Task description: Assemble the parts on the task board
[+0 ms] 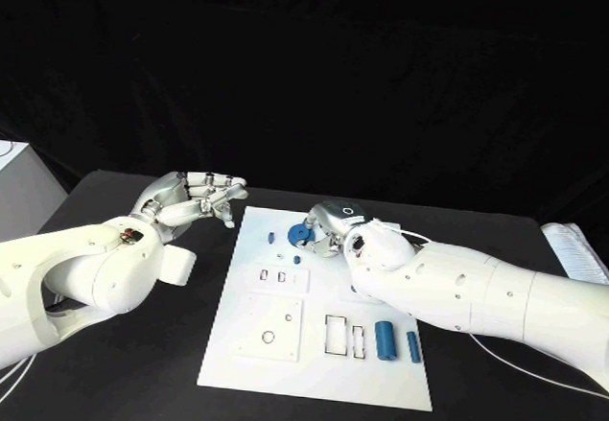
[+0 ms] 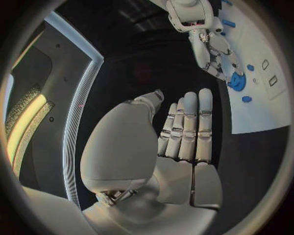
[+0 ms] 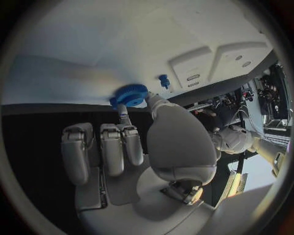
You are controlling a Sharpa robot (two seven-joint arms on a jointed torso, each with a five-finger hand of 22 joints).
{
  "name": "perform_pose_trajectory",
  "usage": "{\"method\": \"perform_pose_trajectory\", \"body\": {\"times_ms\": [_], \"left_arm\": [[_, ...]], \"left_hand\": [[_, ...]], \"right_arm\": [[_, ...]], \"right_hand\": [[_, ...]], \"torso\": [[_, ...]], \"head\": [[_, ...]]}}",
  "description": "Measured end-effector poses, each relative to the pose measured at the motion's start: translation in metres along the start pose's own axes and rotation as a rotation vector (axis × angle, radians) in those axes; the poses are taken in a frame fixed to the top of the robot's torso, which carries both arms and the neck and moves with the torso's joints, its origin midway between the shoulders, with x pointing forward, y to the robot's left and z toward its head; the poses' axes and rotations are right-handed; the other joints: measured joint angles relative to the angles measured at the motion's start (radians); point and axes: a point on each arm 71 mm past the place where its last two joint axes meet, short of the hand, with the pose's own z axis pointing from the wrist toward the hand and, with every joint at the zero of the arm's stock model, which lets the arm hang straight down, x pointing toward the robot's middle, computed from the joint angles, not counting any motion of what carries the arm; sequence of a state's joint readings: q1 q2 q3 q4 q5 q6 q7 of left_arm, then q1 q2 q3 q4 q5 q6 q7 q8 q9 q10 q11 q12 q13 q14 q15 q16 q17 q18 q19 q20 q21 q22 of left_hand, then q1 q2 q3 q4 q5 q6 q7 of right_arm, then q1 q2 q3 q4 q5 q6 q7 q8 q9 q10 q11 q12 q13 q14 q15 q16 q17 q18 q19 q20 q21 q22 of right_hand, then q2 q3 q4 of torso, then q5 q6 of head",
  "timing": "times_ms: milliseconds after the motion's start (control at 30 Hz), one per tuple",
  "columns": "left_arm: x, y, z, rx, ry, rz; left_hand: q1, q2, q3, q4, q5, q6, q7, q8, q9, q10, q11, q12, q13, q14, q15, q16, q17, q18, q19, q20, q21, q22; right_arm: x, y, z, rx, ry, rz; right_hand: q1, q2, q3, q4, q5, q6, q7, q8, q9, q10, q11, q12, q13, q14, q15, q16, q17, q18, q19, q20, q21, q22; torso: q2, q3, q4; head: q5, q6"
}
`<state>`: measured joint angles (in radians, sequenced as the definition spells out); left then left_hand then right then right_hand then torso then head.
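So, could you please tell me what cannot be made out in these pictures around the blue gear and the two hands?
- Head view: the right hand covers part of the blue gear, hiding how it sits on the task board.
- Right wrist view: a fingertip and the thumb meet the gear; whatever lies beneath it is hidden.
- Head view: the small blue parts beside the gear are too small to identify.
- Left wrist view: the left hand is seen from the palm side, with its back hidden.

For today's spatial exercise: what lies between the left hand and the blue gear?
In the head view, bare black table, then white task board with a small blue peg, lies between the left hand and blue gear.
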<state>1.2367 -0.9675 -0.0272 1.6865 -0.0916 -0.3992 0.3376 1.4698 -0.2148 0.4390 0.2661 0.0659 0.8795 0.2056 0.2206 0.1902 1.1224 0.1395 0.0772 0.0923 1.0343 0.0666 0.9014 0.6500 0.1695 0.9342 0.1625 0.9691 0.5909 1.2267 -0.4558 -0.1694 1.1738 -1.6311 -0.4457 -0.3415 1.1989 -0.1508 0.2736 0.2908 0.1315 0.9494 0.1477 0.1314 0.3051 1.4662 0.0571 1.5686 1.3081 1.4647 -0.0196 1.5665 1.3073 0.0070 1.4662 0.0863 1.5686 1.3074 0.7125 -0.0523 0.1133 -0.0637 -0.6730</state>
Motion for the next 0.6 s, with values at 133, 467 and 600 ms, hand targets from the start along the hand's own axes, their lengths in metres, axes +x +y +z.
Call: {"method": "perform_pose_trajectory", "body": {"times_ms": [133, 467, 600], "left_arm": [[-0.0004, 0.0, -0.0002, -0.001, -0.001, 0.0], [-0.0011, 0.0001, -0.0004, -0.002, -0.002, 0.001], [-0.0014, 0.0002, -0.0003, -0.002, -0.003, 0.002]], "left_hand": [[0.0, 0.0, 0.0, 0.0, 0.0, 0.0, 0.0, 0.0, 0.0, 0.0, 0.0, 0.0, 0.0, 0.0, 0.0, 0.0, 0.0, 0.0, 0.0, 0.0, 0.0, 0.0], [0.0, 0.0, 0.0, 0.0, 0.0, 0.0, 0.0, 0.0, 0.0, 0.0, 0.0, 0.0, 0.0, 0.0, 0.0, 0.0, 0.0, 0.0, 0.0, 0.0, 0.0, 0.0], [0.0, 0.0, 0.0, 0.0, 0.0, 0.0, 0.0, 0.0, 0.0, 0.0, 0.0, 0.0, 0.0, 0.0, 0.0, 0.0, 0.0, 0.0, 0.0, 0.0, 0.0, 0.0]], "right_arm": [[0.0016, -0.0033, -0.0014, 0.01, 0.011, 0.011], [0.0001, -0.0082, -0.0061, 0.018, 0.008, 0.029], [-0.0015, -0.0101, -0.0094, 0.017, -0.001, 0.039]], "right_hand": [[-0.013, -0.011, 0.0, 0.0, 0.0, 0.0, 0.0, 0.0, -0.002, 0.0, 0.0, 0.0, 0.0, 0.0, 0.0, 0.0, 0.0, 0.0, 0.0, 0.0, 0.0, 0.0], [-0.013, -0.011, 0.004, -0.004, 0.0, 0.0, 0.0, 0.0, -0.002, 0.0, 0.0, 0.0, 0.0, 0.003, 0.003, 0.0, 0.0, 0.0, 0.0, 0.0, 0.0, 0.0], [-0.013, -0.011, 0.004, -0.004, 0.0, 0.0, 0.0, 0.0, -0.002, 0.0, 0.0, 0.0, 0.0, 0.003, 0.003, 0.0, 0.0, 0.0, 0.0, 0.0, 0.0, 0.0]], "torso": [[0.0, 0.0007, 0.0], [0.0, 0.0012, -0.0006], [0.0, 0.0012, -0.0005]], "head": [[-0.001, 0.001], [-0.002, 0.005], [-0.003, 0.005]]}}
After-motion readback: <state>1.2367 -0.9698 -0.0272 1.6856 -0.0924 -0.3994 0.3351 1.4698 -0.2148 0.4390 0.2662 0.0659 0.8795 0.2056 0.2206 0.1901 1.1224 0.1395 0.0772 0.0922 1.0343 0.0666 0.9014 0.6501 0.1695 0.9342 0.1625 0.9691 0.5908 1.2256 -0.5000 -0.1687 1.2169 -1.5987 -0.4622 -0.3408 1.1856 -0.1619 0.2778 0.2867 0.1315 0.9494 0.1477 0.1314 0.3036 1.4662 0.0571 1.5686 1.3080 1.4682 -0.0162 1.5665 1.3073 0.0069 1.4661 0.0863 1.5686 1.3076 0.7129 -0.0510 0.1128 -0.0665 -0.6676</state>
